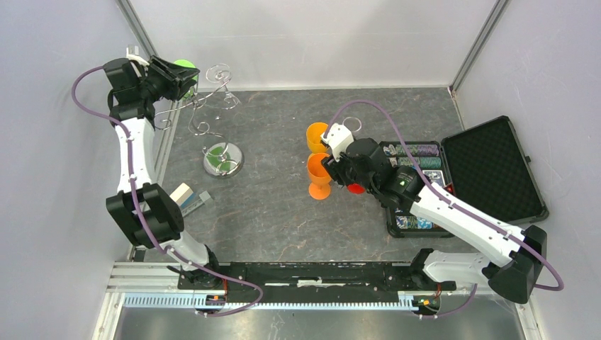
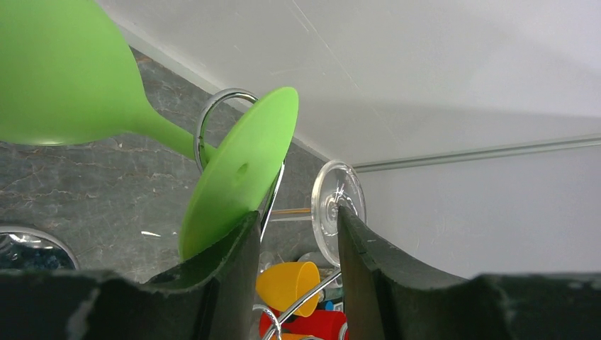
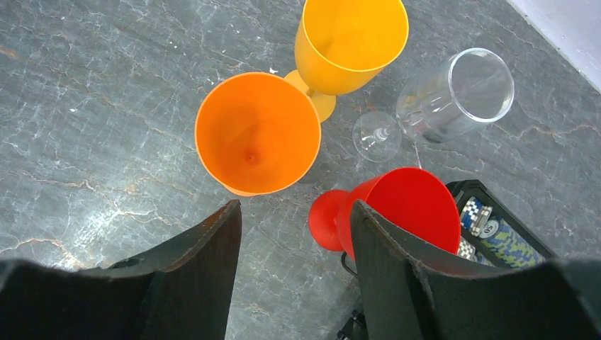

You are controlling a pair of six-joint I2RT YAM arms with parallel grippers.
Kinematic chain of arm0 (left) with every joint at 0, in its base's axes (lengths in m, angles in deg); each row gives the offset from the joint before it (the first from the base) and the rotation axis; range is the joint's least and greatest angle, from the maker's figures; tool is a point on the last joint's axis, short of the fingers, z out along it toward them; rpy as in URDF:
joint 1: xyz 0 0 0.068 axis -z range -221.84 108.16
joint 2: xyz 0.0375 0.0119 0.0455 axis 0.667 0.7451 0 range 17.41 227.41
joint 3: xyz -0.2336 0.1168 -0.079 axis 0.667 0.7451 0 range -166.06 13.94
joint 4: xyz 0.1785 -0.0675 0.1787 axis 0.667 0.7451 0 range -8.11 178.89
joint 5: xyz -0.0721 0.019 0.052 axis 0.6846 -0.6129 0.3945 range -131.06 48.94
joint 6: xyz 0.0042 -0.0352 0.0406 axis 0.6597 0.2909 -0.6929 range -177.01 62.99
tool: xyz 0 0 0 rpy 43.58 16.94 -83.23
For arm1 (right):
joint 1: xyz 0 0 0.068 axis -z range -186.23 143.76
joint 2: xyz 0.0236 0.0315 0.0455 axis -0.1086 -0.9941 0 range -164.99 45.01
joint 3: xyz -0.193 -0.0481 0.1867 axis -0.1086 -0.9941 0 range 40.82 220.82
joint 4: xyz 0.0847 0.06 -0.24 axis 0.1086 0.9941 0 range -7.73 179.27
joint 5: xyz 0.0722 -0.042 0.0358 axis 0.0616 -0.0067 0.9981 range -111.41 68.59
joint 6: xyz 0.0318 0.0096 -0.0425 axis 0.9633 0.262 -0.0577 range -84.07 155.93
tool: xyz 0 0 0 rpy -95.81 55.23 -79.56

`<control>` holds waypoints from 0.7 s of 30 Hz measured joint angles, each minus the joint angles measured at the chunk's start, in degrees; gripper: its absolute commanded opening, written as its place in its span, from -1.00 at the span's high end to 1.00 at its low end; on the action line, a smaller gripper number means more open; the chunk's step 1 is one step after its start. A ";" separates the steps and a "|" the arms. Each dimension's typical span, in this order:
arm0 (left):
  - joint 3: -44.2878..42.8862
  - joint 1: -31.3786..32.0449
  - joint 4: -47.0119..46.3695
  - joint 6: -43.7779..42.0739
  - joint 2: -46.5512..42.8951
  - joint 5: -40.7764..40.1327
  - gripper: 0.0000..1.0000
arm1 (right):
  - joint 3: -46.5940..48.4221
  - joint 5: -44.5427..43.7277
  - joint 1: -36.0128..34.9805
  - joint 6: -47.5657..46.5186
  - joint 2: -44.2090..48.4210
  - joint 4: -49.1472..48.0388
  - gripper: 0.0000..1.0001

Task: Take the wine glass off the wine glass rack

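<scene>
A green wine glass [image 2: 64,78] hangs by its stem on a curled hook of the silver wire rack [image 1: 210,106], its round foot [image 2: 241,166] tilted toward me. It shows as a green patch at the back left in the top view [image 1: 187,65]. My left gripper [image 2: 296,237] is open, its jaws standing on either side of a rack wire; the left finger [image 2: 234,276] is against the green foot. A clear glass foot [image 2: 338,205] sits by the right finger. My right gripper [image 3: 294,219] is open and empty over the table.
The rack's shiny base [image 1: 223,160] stands left of centre. An orange glass [image 3: 257,132] and a yellow glass [image 3: 352,42] stand upright; a clear glass [image 3: 453,95] and a red glass [image 3: 400,212] stand beside them. An open black chip case [image 1: 489,170] is at the right.
</scene>
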 measured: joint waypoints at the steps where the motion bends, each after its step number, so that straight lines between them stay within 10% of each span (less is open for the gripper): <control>1: 0.00 0.00 0.02 -0.02 -0.02 -0.07 -0.01 | 0.00 0.17 0.00 0.04 0.00 0.00 -0.25; 21: -2.40 0.04 8.20 -4.79 -7.65 -11.78 -0.16 | -1.18 1.03 0.00 0.61 0.02 -0.83 -0.25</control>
